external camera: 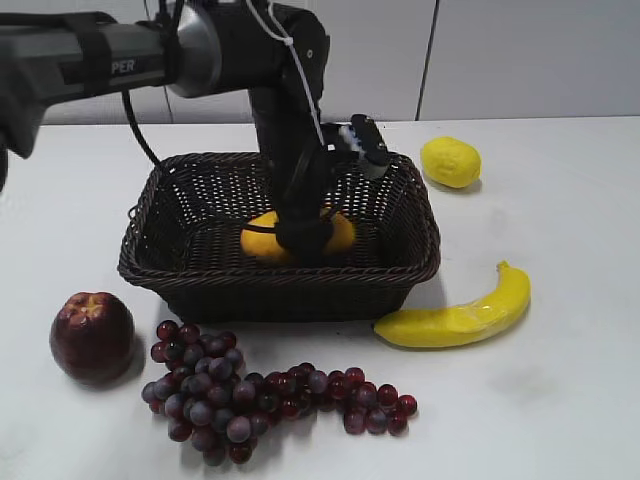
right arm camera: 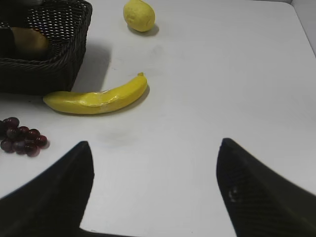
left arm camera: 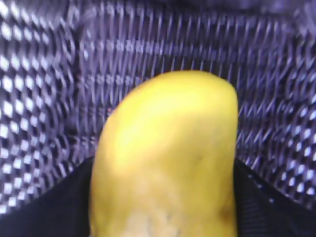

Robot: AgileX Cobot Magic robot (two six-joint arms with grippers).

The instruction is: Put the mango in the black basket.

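The yellow-orange mango (external camera: 256,240) is inside the black basket (external camera: 280,295), low near its floor and towards the front wall. My left gripper (external camera: 302,232) reaches down into the basket and is shut on the mango. In the left wrist view the mango (left arm camera: 168,143) fills the space between the two dark fingers (left arm camera: 163,207), with the basket's woven wall (left arm camera: 44,98) behind. The right wrist view shows the basket (right arm camera: 49,74) with the mango (right arm camera: 29,42) in it. My right gripper (right arm camera: 155,158) is open and empty over bare table.
A lemon (external camera: 450,162) lies behind and right of the basket. A banana (external camera: 460,315) lies at its front right corner. A red apple (external camera: 92,337) and a bunch of dark grapes (external camera: 260,395) lie in front. The table is white.
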